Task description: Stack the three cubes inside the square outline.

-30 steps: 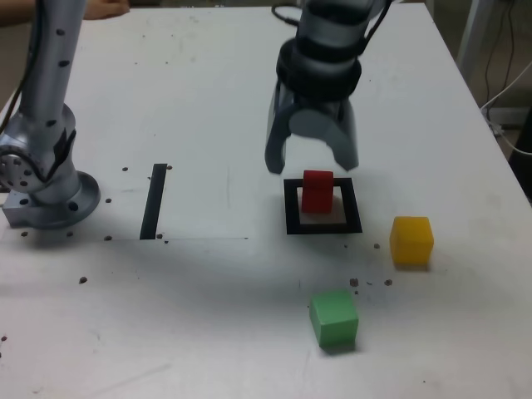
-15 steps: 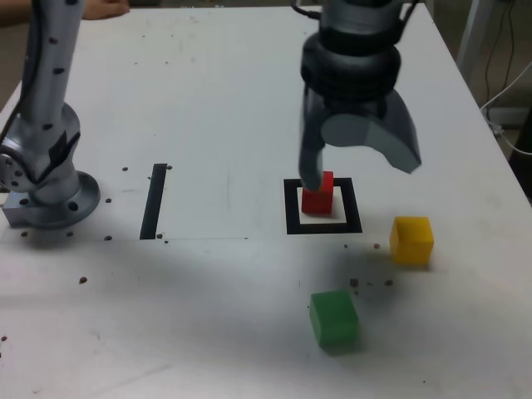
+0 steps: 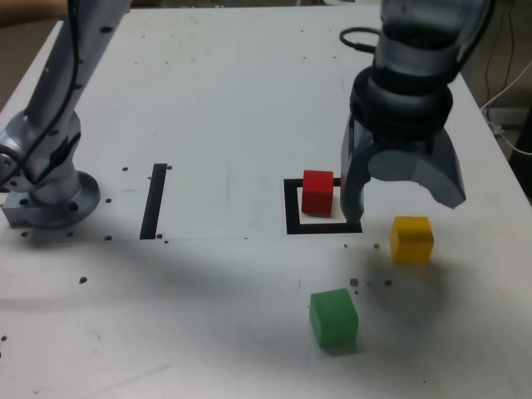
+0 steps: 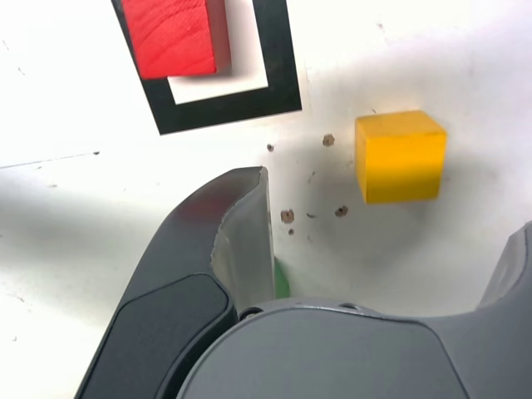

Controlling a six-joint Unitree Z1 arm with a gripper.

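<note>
1. The red cube sat inside the square outline, a thick black frame with a white centre on the white table. It rested toward the frame's far edge rather than dead centre, with white floor showing in front of it.

2. The yellow cube lay on the bare table just beyond the outline, on the exterior view's right, apart from the frame.

3. The green cube lay nearer the camera, below the outline in the exterior view, also on bare table and well apart from the other two.

4. The gripper hung empty above the gap between the outline and the yellow cube, its jaws spread wide and touching no cube.

5. Judged from this layout, about a third of the job was done: one cube was placed as the base, nothing was stacked on it, and two cubes remained to be lifted onto it. The yellow cube looked the likelier next pick.

6. A straight black strip lay on the exterior view's left, near the arm's base.
</note>
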